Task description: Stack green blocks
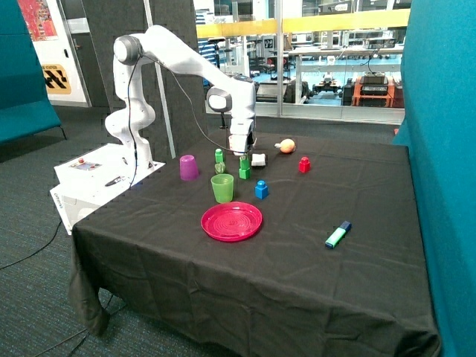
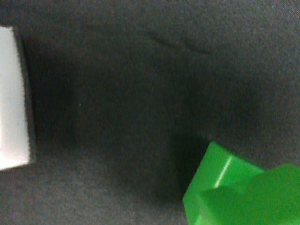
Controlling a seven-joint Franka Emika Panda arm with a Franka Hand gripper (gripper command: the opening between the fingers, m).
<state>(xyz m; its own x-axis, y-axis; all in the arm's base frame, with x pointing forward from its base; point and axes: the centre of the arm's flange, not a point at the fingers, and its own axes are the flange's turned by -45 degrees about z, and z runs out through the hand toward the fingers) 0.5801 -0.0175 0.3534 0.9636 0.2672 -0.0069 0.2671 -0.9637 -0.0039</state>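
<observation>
My pincer (image 1: 243, 155) hangs just above a glossy green block (image 1: 245, 170) on the matte black cloth (image 1: 357, 193); whether it is apart or together, I cannot tell.

My arm (image 1: 182, 63) is glossy white, built of rounded, tube-like segments with dark grey rings at the joints. A thin black cable runs loosely along my upper links and down past my base column (image 1: 128, 126). I am bolted onto a white box-shaped pedestal (image 1: 100, 178) that carries a small red mark and a dark label on top. My gripper (image 1: 241, 151) is white with a dark underside
</observation>
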